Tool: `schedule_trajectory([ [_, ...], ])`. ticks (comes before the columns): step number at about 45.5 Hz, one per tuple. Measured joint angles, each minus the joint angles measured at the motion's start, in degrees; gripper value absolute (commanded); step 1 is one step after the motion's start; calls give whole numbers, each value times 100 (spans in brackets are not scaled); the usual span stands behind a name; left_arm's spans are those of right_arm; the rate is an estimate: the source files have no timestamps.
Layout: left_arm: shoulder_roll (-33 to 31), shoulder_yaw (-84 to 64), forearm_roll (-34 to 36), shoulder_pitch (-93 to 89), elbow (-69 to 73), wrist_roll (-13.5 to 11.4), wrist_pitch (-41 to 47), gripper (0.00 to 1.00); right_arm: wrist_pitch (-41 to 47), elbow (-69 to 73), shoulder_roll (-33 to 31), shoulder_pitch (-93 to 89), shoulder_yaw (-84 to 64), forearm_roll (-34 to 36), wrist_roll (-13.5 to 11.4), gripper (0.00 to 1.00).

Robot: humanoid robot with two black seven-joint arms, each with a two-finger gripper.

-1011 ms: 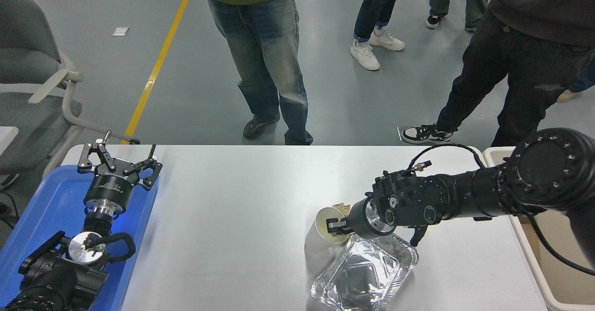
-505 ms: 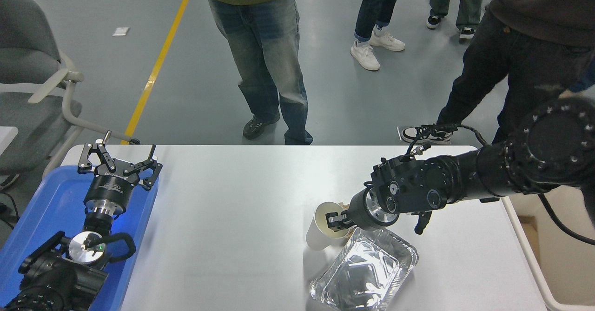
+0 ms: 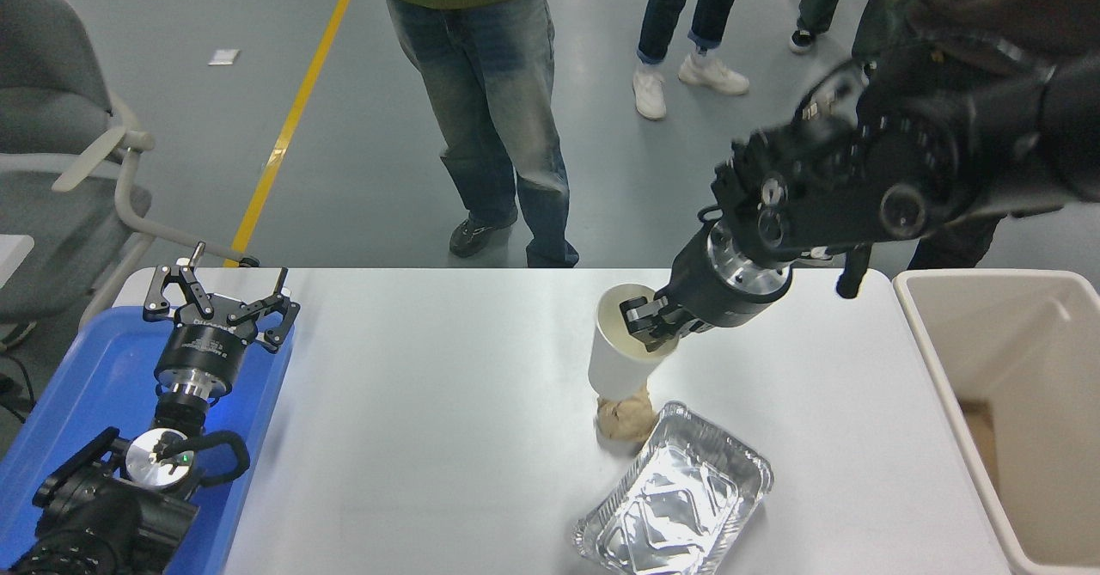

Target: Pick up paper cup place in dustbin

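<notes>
My right gripper (image 3: 650, 321) is shut on the rim of the white paper cup (image 3: 619, 353), one finger inside the cream interior. It holds the cup upright, lifted above the white table. The cream dustbin (image 3: 932, 327) stands at the table's right end, well to the right of the cup; its inside is open. My left gripper (image 3: 221, 298) is open and parked over the blue tray at the lower left.
A crumpled brown paper ball (image 3: 625, 418) lies on the table just under the cup. A foil tray (image 3: 675, 506) lies in front of it. A blue tray (image 3: 86, 386) is at the left. People stand beyond the far edge. A grey chair (image 3: 60, 128) is at the upper left.
My right arm has risen with the cup, lifting it off the table up and slightly right. The brown paper ball, hidden behind the cup before, now shows. The left arm has not moved.
</notes>
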Motion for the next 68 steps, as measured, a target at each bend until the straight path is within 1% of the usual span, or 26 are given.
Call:
schedule_trajectory([
  [9,1,-1,0,-2,4,-8,0,99,497,168,-114,786,-199,37,-1,0],
  [21,1,-2,-1,-3,8,-11,0,99,656,185,-295,1072,-764,-52,-8,0],
  [24,1,-2,-1,-3,9,-13,0,99,636,145,-471,1058,-949,-217,-7,0],
  [32,1,-2,-4,-5,7,-15,0,99,412,-218,-1251,660,-1419,-1102,-5,0],
  [40,1,-3,-8,-5,8,-16,0,99,-98,-1260,-2406,-373,-1734,-2169,5,0],
  [46,0,-2,-8,-7,8,-17,0,99,-673,-2360,-3065,-1530,-1715,-2597,69,0],
  [49,2,-2,-7,-6,9,-16,0,99,-1002,-2908,-3309,-2217,-1580,-2697,118,0],
  [56,1,-2,-7,-7,9,-17,0,99,-1686,-4032,-3682,-3936,-953,-2699,172,0],
  [61,1,-2,-6,-8,9,-17,0,99,-2151,-4764,-3797,-5237,-276,-2599,172,0],
  [68,2,-2,-1,-8,9,-17,0,99,-2567,-5589,-3634,-6683,680,-2379,98,0],
])
